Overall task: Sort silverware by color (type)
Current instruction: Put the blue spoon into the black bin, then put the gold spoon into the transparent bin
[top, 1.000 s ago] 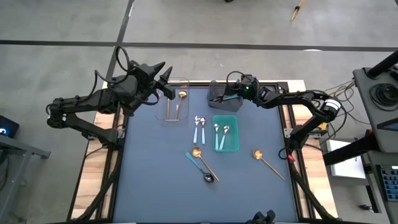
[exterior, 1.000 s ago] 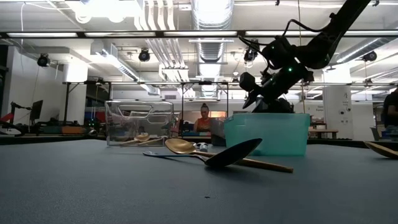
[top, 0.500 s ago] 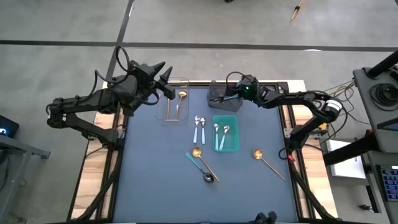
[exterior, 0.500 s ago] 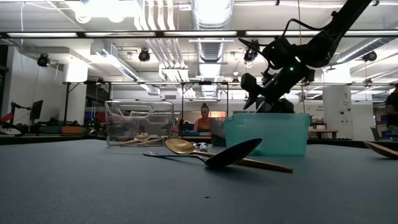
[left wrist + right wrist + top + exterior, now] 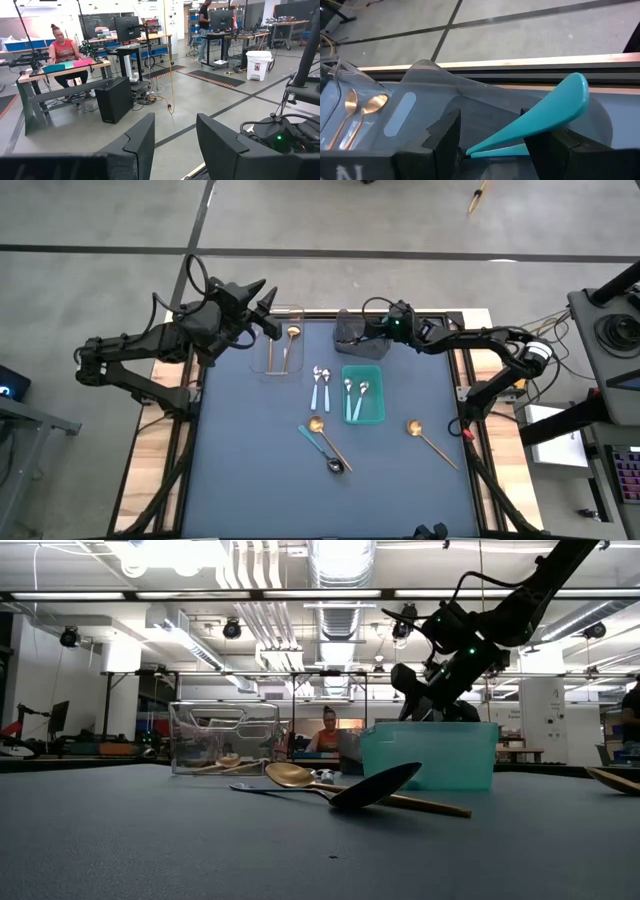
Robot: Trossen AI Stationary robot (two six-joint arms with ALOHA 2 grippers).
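Right gripper [image 5: 492,142] has spread wider, freeing the teal-handled spoon [image 5: 540,122] over the grey bin [image 5: 352,332].

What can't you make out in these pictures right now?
- Grey bin contents: high view, right gripper covers it.
- Teal-handled spoon bowl: right wrist view, hidden behind the fingers.
- Teal bin contents: low view, wall hides them.

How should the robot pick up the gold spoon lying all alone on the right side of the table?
Probably grab the gold spoon by its thin handle, coming straight down from above. It lies flat on the mat with open space around it; fingers placed across the narrow handle should fit better than on the round bowl.
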